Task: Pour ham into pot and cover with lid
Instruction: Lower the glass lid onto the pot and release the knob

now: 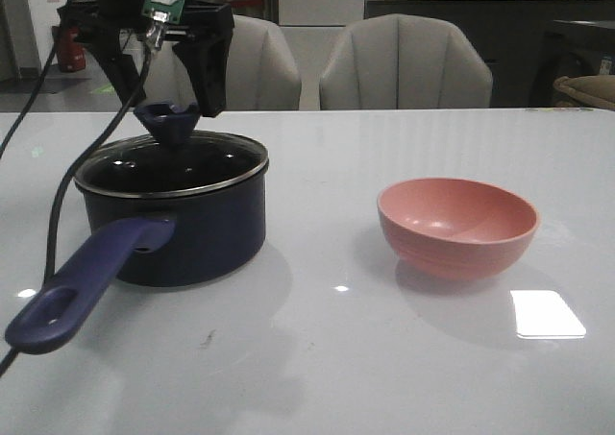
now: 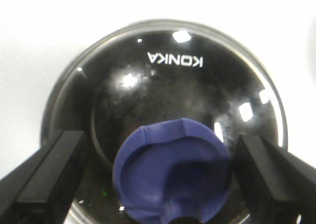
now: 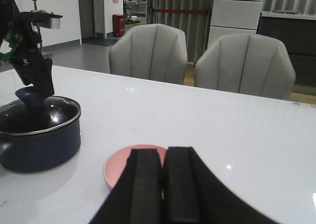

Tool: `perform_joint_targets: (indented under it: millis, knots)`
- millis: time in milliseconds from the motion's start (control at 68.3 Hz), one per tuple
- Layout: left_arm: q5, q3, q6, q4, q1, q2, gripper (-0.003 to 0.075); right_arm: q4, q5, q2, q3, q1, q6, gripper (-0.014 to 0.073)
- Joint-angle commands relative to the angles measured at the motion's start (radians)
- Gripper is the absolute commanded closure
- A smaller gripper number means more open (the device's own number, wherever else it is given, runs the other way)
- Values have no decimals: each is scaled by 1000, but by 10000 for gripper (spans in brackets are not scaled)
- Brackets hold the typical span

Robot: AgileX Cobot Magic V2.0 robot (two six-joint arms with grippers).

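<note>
The left end effector hangs spread wide right above the round glass lid's dark blue knob, touching nothing, while the right end effector sits pinched together and empty, far off.

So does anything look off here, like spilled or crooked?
Nothing stands out. The lid sits level on the pot, with the open left gripper straddling its knob. The pink bowl stands upright and looks empty, and no spill shows on the table.

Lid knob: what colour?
Dark blue, the knob on the glass lid; clearest in the left wrist view.
</note>
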Motion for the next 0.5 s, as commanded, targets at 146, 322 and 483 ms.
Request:
perform_joint_targets:
  millis: [146, 322, 483]
  knots:
    - [-97, 49, 0, 13, 28, -223, 95, -1, -71, 10, -23, -1, -8, 447]
    - [-234, 261, 0, 11, 30, -405, 95, -1, -71, 10, -23, -1, -8, 447]
    - [-344, 466, 0, -11, 30, -552, 95, -1, -70, 10, -23, -1, -8, 447]
